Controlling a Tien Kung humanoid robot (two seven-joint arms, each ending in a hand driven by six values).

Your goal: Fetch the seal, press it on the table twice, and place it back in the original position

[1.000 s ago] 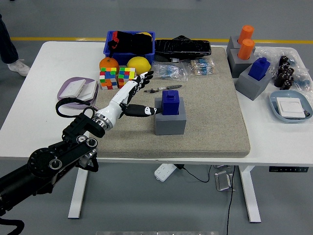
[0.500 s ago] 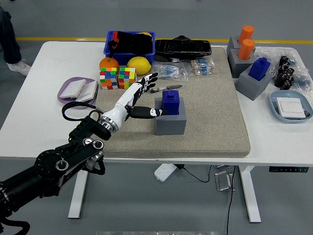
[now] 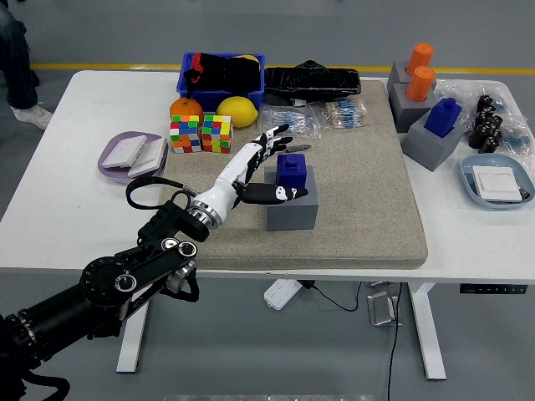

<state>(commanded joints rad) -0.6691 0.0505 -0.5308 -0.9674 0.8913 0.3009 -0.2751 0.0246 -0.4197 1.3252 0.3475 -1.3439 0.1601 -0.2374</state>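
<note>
From the lower left of the frame the left arm reaches up over the worktop (image 3: 58,175) and onto the beige mat (image 3: 368,200). Its hand (image 3: 266,167) is spread wide and holds nothing — thumb lying across the front of the grey block (image 3: 292,209), fingers fanned just left of the blue seal (image 3: 292,173), which stands upright in that block at frame centre. Farther back — two colour cubes (image 3: 201,134) and a lemon (image 3: 236,111).

text: none legible — labels: none | brands: none | numbers: none — signs: none
</note>
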